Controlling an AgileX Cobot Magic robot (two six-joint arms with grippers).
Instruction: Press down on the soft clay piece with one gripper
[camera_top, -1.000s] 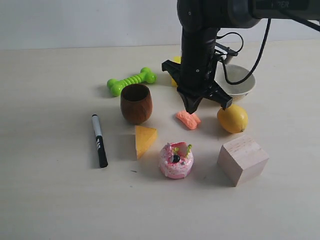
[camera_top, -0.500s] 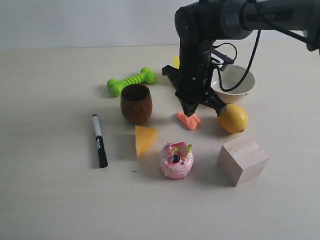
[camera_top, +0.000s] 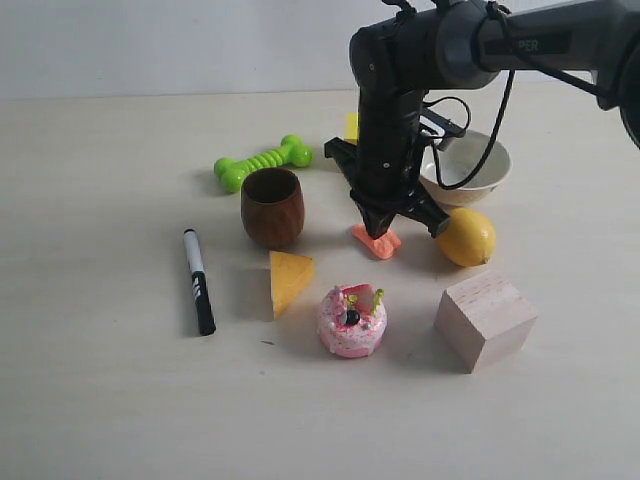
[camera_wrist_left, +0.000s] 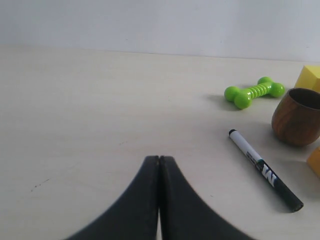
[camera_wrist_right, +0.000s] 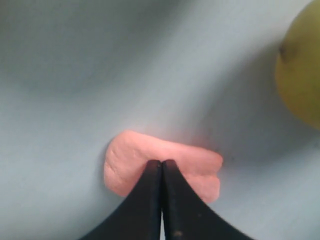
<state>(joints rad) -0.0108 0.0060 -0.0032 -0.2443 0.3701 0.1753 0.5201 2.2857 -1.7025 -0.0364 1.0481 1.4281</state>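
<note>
The soft clay piece (camera_top: 378, 242) is a small salmon-orange lump lying between the wooden cup and the lemon. My right gripper (camera_top: 380, 228) stands straight above it, shut, its tip on the clay's top. In the right wrist view the closed black tips (camera_wrist_right: 161, 162) rest on the middle of the pink clay (camera_wrist_right: 127, 155), which spreads out to both sides of them. My left gripper (camera_wrist_left: 159, 158) is shut with nothing in it, well above the table, and does not show in the exterior view.
Around the clay stand a wooden cup (camera_top: 272, 206), a lemon (camera_top: 466, 236), a white bowl (camera_top: 470, 166), a green bone toy (camera_top: 262, 162), a cheese-like wedge (camera_top: 290, 280), a pink donut-cake toy (camera_top: 352, 320), a wooden block (camera_top: 485, 318) and a black marker (camera_top: 198, 281).
The right arm has come down over the last second, and its shut tip has gone from just above the clay to resting on it. The clay has not shifted sideways.
</note>
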